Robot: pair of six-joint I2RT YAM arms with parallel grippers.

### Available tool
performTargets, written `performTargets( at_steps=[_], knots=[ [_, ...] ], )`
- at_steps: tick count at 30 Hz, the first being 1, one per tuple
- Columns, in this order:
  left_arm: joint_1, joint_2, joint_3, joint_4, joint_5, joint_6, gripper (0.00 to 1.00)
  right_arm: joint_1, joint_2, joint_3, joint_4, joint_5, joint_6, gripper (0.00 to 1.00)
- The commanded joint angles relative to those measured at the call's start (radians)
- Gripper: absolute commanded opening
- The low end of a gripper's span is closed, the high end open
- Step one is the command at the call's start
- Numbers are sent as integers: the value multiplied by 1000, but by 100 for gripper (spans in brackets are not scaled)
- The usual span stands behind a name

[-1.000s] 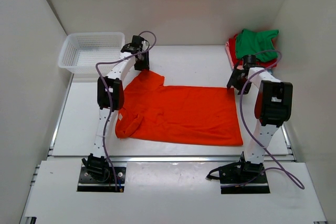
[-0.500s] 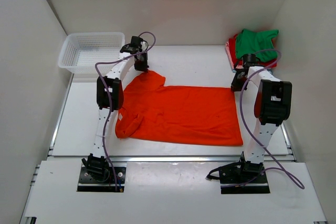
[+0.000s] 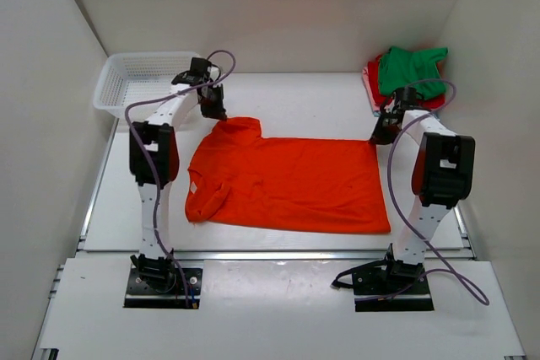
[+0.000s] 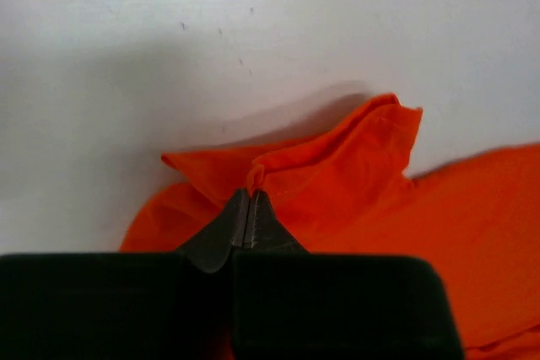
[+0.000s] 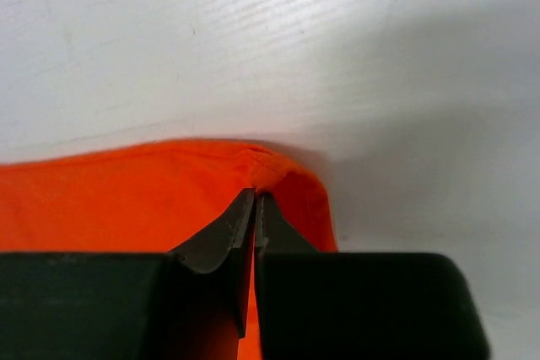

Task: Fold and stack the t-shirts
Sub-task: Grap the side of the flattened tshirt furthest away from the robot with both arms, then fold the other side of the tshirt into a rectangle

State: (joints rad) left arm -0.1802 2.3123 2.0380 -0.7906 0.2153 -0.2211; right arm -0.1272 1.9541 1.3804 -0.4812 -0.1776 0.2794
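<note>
Beside the basket [image 3: 139, 82] at ten o'clock, the left pincer [image 3: 218, 114] pinches the eleven-o'clock sleeve of the orange shirt [image 3: 295, 183] spread across the bench [image 3: 312, 103], the right pincer [image 3: 377, 137] pinches its two-o'clock corner, and the other shirts [image 3: 409, 73] sit piled at one o'clock, just beyond that pincer.

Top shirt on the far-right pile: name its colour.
Green. The green shirt shows best in the top external view.

Basket [image 3: 105, 88] back-left, stack [image 3: 409, 69] back-right, shirt [image 3: 295, 183] between
</note>
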Motion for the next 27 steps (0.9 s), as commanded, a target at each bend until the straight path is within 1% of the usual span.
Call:
performTargets(
  at_steps=[1,2,3,4,6,7,11,12,15,19,22,27],
  knots=[
    [-8,-249,-215,92,36,23,0,-41,-124,-47,66,-91,-29,0],
    [-8,-316,-307,120,35,25,0,-46,-153,-61,55,-112,-34,0],
    [-7,-345,-393,135,33,28,0,-43,-179,-75,49,-109,-40,0],
    [-7,-403,-429,137,26,31,0,-45,-184,-87,35,-114,-51,0],
    [-28,-488,-565,146,-2,45,0,-43,-240,-130,23,-117,-57,0],
    [-36,-540,-594,142,-8,43,0,-45,-250,-144,18,-126,-59,0],
    [-62,-701,-792,140,-24,46,0,-46,-335,-256,3,-137,-69,0],
    [-50,-721,-849,140,-34,42,0,-45,-363,-280,-13,-141,-69,0],
    [-33,-850,-959,134,-47,39,0,-43,-428,-348,-33,-114,-80,0],
    [-18,-953,-1045,114,-73,51,0,-58,-512,-438,-43,-100,-88,0],
    [-15,-1013,-1078,90,-62,51,0,-68,-555,-468,-66,-74,-95,0],
    [-39,-1112,-1121,57,-54,36,0,-87,-580,-497,-92,-46,-103,0]
  ],
)
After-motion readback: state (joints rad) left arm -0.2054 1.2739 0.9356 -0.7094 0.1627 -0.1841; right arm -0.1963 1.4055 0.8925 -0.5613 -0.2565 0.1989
